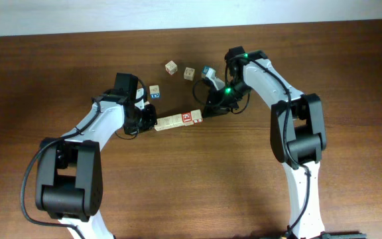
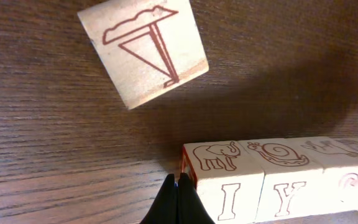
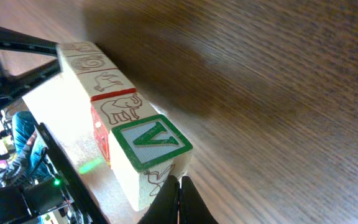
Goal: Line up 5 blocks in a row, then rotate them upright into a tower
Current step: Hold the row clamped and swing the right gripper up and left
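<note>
A line of pale blocks (image 1: 176,121) lies end to end at the centre of the overhead frame. The left gripper (image 1: 148,124) and right gripper (image 1: 205,111) sit at its opposite ends. Both have their jaws closed and empty, probably so that their narrow tips can push the whole line round together.

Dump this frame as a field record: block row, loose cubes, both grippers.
row: block row, cubes touching end to end in one line; red-and-white top face near the right arm's end
left gripper: left gripper shut, tip at the row's end beside the elephant block
right gripper: right gripper shut, tip at the other end beside the green V block
loose: two pale cubes, blue-faced cube, tan cube with a blue side
contact: cannot tell whether either tip touches
</note>
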You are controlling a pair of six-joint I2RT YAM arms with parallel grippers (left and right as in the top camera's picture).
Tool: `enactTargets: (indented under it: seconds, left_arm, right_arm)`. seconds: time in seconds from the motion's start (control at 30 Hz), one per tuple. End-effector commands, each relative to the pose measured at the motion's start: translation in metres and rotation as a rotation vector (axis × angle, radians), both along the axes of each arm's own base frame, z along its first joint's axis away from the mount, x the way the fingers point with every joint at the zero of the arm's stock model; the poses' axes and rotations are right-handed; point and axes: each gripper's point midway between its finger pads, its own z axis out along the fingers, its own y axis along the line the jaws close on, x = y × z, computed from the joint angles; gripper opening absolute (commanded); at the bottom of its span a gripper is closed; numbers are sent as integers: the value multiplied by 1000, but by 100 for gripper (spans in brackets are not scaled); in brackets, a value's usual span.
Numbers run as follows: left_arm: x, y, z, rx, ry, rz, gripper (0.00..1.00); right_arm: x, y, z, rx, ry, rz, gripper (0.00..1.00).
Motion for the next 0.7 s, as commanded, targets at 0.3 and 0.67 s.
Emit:
enactTargets:
  seconds: [0.3, 0.67]
  left_arm:
    - [-3, -22, 14, -94, -10, -32, 0]
    - [-3, -22, 14, -93, -11, -32, 0]
  right_arm:
    - [-11, 34, 48, 128, -66, 57, 5]
    - [-13, 42, 49, 129, -64, 63, 5]
